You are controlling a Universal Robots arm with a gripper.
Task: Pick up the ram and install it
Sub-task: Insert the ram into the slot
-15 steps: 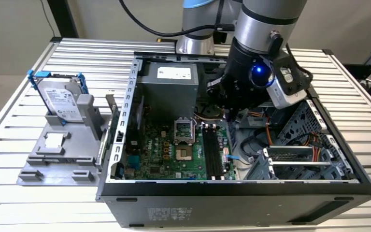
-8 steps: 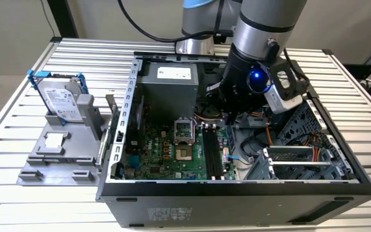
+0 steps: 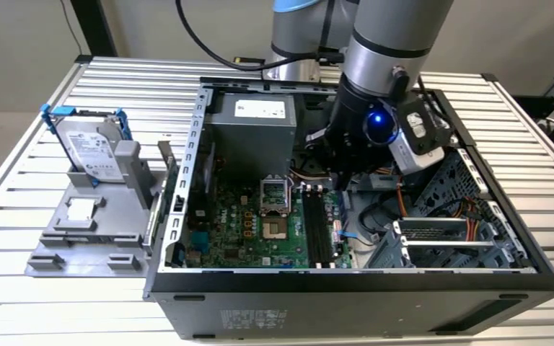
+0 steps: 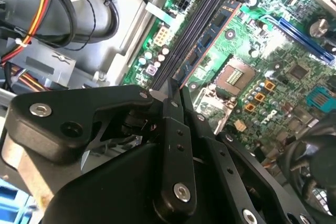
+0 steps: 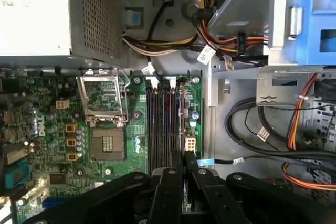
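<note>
**Dark-blue ram gripped above the memory slots, insertion step in hand**

Dark-blue and thin, the ram [image 4: 212,38] runs away from the gripper [image 4: 177,90] in the second wrist view. It shows alongside the long black memory slots [image 4: 191,30] on the green motherboard [image 4: 252,30]. The fingers are drawn close together with the stick's near end between them, so I judge the gripper to be closed on the ram.

The arm reaches down into the open computer case [image 3: 354,288], which stands on the slatted worktop [image 3: 66,303].

The pick-up looks done and the work stands at installing. The ram is held in the air above the bank, parallel to it. Its edge has not yet entered a slot.

Seating it calls for the stick to stay square to the slot and to be pressed straight in, evenly along its length.
</note>
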